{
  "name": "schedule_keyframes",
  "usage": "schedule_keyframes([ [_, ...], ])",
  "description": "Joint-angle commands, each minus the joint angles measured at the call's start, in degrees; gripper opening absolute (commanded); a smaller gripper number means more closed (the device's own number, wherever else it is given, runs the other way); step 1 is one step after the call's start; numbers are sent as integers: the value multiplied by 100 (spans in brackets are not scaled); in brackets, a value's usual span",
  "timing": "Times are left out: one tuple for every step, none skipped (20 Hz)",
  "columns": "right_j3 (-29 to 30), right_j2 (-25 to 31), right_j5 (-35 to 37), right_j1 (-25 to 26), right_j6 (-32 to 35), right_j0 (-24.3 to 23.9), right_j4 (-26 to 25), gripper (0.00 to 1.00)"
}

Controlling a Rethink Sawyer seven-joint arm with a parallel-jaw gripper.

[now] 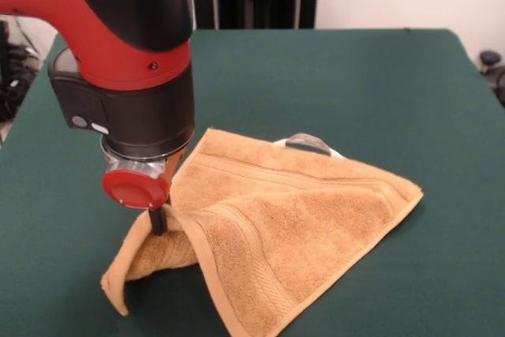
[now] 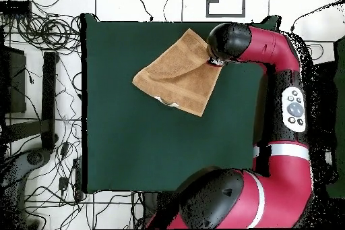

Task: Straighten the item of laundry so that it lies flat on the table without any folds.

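Towel (image 1: 292, 226) of golden-tan terry is lying on a dark green worktop (image 1: 379, 84), bunched rather than flat. In the front view, one side is lifting into a ridge while the opposite corner is spreading out to a point on the cloth. Woven band stripes are running along its edges, and a small white loop tag (image 1: 309, 144) is sticking out at the far hem. Below the ridge, a rolled fold is tucking underneath and ending in a loose corner near the front edge of the worktop.

A red and black robot arm (image 1: 118, 29) is reaching down over the raised side. Its tool (image 1: 159, 219) is sitting right at the top of the ridge, touching the fabric, with a red round disc just above it. The tip is thin and dark, and its fingers are closed on the towel, pinching it.

From overhead, the towel (image 2: 176, 75) is lying toward one end of the worktop, with the arm's dark head (image 2: 229, 42) covering one corner. Cables (image 2: 40, 25) are trailing across the floor beside the worktop.
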Motion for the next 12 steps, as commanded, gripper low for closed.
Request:
schedule_keyframes([
  [815, -240, 44, 130, 1638, 313, 23, 0],
  [840, -241, -117, 155, 1607, 290, 17, 0],
  [860, -221, -225, 186, 1575, 260, 44, 0],
  [846, -233, -313, 221, 1577, 255, 36, 0],
  [833, -254, -402, 240, 1586, 258, 6, 0],
  [774, -305, -470, 269, 1641, 292, -49, 0],
  [689, -398, -494, 294, 1720, 348, -131, 0],
  [574, -513, -499, 333, 1822, 422, -223, 0],
  [508, -573, -477, 371, 1862, 452, -251, 0],
  [545, -538, -599, 392, 1825, 417, -202, 0],
  [582, -503, -720, 413, 1789, 382, -153, 0],
  [635, -453, -833, 438, 1745, 334, -96, 0],
])
